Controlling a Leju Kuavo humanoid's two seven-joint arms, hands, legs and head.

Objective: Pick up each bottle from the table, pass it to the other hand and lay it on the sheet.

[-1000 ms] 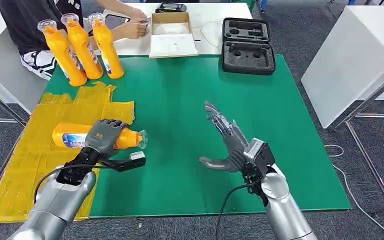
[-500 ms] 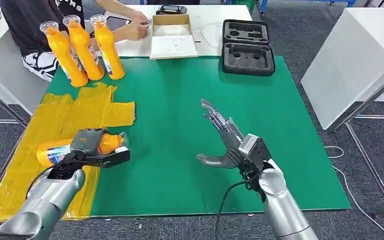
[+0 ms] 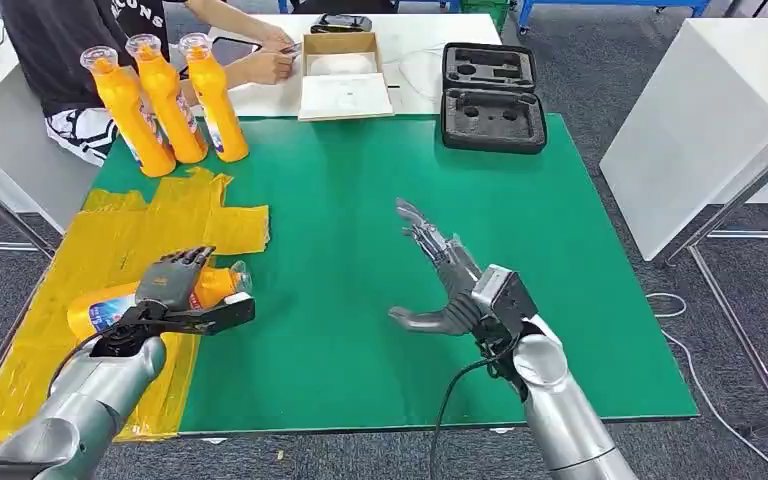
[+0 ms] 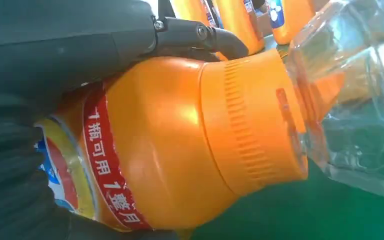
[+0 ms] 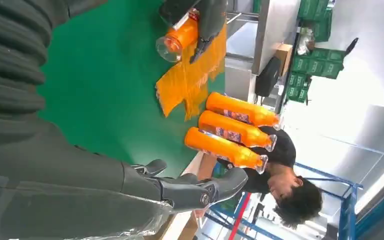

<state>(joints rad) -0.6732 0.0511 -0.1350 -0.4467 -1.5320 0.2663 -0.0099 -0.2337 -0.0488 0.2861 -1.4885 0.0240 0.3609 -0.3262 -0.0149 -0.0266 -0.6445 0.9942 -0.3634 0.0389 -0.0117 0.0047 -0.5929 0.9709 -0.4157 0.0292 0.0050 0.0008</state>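
Left hand open against the lying bottle over the yellow sheet; right hand spread, holding nothing

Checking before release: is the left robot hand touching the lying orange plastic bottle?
Touching. The left wrist view shows the left robot hand open against the orange plastic bottle; the head view shows its fingers over the bottle's neck.

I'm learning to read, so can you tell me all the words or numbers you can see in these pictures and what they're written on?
"瓶可用 1 整月": white characters on the red band of the orange bottle under the left hand.
"...ONS": end of a word on the person's dark shirt; the start is cut off.
Labels on the three standing orange bottles: too small and blurred to read.
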